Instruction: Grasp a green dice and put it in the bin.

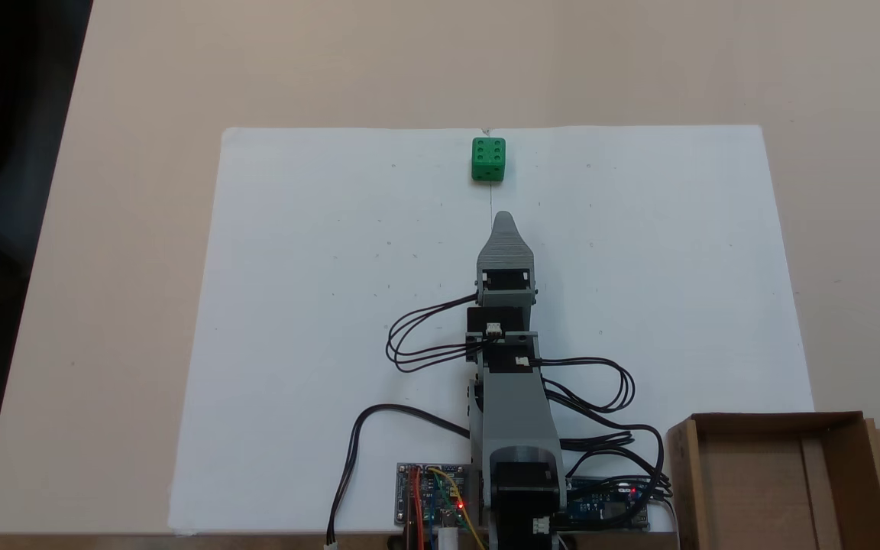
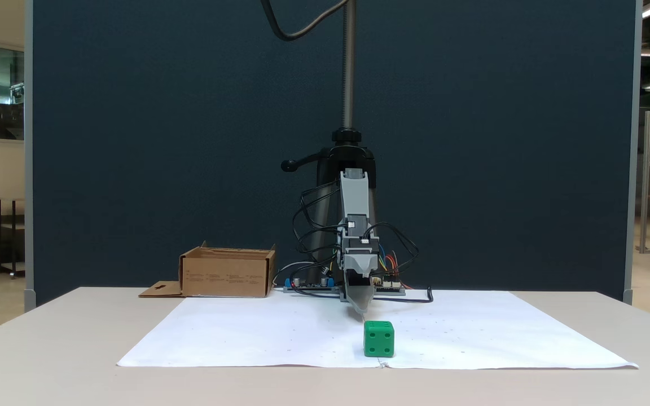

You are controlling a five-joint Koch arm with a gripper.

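Observation:
The green dice (image 1: 488, 159) (image 2: 378, 339) sits on the white paper sheet near its far edge in a fixed view (image 1: 318, 267), six pips facing up. My gripper (image 1: 503, 221) (image 2: 361, 307) points straight at it, its tip low over the paper and a short gap short of the cube. One grey jaw covers the other, so a single tip shows and nothing is seen between the jaws. The bin (image 1: 776, 418) (image 2: 226, 274), a brown cardboard box with a hang-tab flap, stands beside my arm's base.
Black cables (image 1: 409, 344) loop out on both sides of my arm. Circuit boards (image 1: 432, 495) lie at the base by the table's edge. A dark partition (image 2: 189, 141) and a camera stand pole (image 2: 348, 67) rise behind the table.

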